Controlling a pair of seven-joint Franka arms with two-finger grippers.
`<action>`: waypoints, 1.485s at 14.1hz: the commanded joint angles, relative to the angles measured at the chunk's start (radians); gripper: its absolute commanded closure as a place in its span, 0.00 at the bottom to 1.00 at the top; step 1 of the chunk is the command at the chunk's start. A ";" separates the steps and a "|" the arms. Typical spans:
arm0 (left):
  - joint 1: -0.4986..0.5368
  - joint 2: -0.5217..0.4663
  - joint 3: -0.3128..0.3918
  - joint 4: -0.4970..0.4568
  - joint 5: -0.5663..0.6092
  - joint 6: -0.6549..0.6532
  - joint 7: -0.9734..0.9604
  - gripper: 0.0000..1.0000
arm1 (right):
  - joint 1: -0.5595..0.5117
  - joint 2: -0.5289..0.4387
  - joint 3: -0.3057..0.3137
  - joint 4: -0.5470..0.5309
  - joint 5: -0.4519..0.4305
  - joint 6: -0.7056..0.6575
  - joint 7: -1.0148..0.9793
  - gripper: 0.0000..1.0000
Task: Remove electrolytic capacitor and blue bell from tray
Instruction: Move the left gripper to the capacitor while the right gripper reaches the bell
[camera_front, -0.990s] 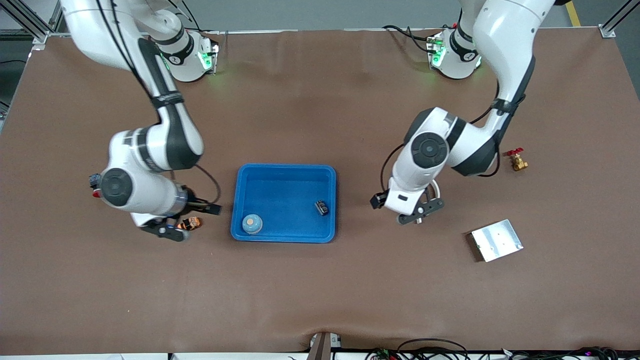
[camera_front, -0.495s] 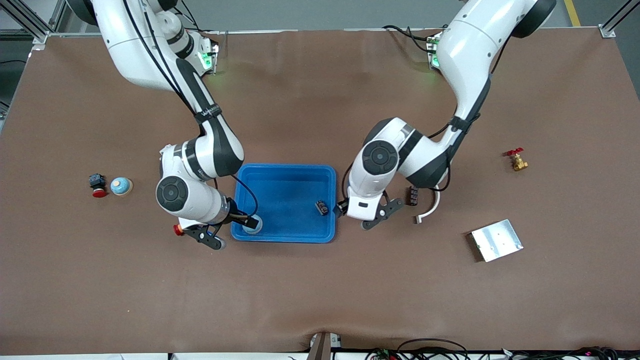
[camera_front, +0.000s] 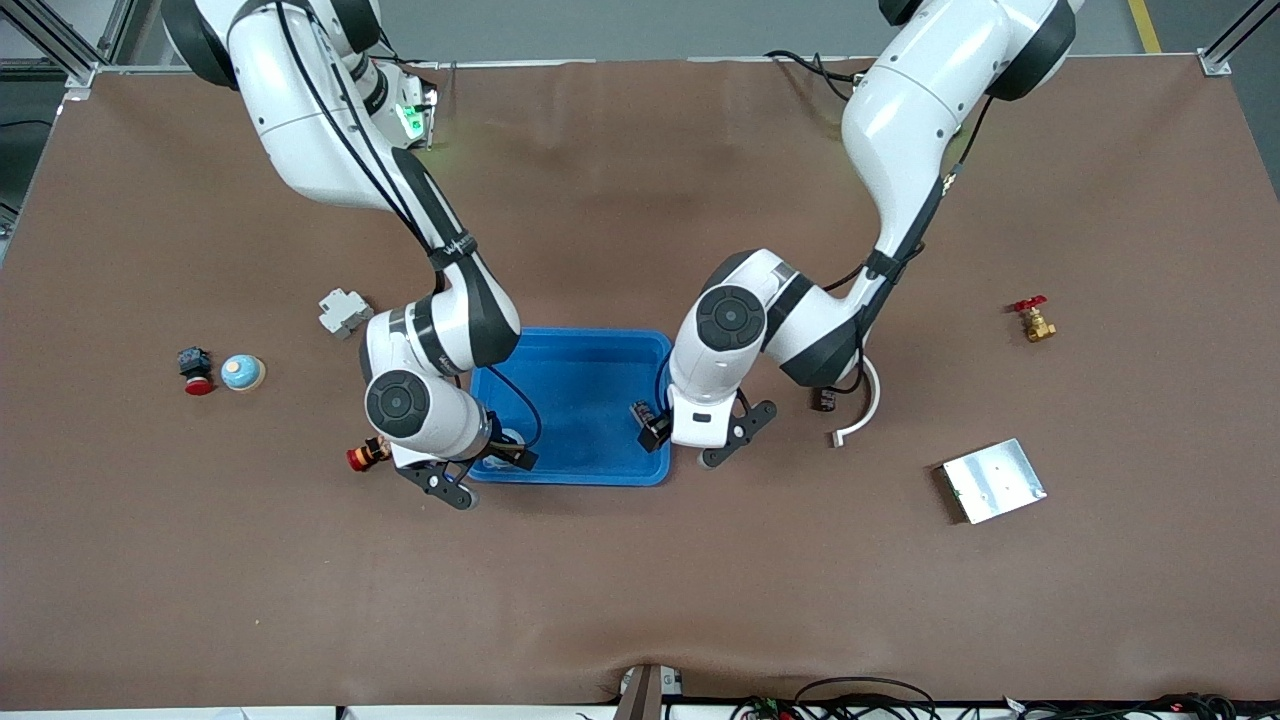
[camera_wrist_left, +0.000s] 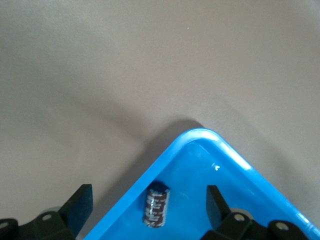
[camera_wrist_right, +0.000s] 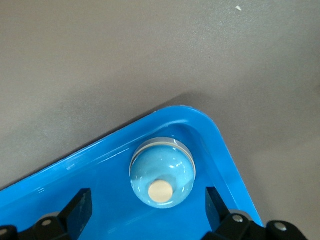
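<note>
A blue tray (camera_front: 570, 340) sits mid-table. A light blue bell (camera_wrist_right: 162, 171) with a cream button rests in the tray corner nearest the front camera, toward the right arm's end. My right gripper (camera_wrist_right: 148, 210) hovers over it, open, its fingers apart on either side; in the front view this gripper (camera_front: 437, 485) and its wrist cover most of the bell. A dark capacitor (camera_wrist_left: 157, 205) lies in the tray by the wall toward the left arm's end. My left gripper (camera_wrist_left: 148, 210) hangs open above it, seen in the front view (camera_front: 737, 433) over that tray wall.
On the table toward the right arm's end lie a second blue bell (camera_front: 242, 372), a black-and-red button (camera_front: 195, 370), a grey-white part (camera_front: 345, 312) and a red-orange button (camera_front: 365, 455). Toward the left arm's end are a dark capacitor (camera_front: 823, 400), a white curved piece (camera_front: 860, 415), a metal plate (camera_front: 993, 480) and a brass valve (camera_front: 1032, 320).
Both arms have swung inward from the table's ends to the tray. Both grippers stayed open. The bell and capacitor in the tray have not moved.
</note>
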 joint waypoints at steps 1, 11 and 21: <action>-0.072 0.037 0.065 0.032 -0.014 0.071 -0.066 0.00 | -0.001 0.043 0.000 0.063 -0.019 -0.041 0.048 0.00; -0.188 0.101 0.166 0.035 -0.014 0.183 -0.171 0.00 | 0.007 0.087 -0.001 0.113 -0.028 -0.067 0.102 0.00; -0.250 0.149 0.215 0.033 -0.014 0.259 -0.217 0.00 | 0.001 0.086 -0.001 0.110 -0.025 -0.066 0.103 0.24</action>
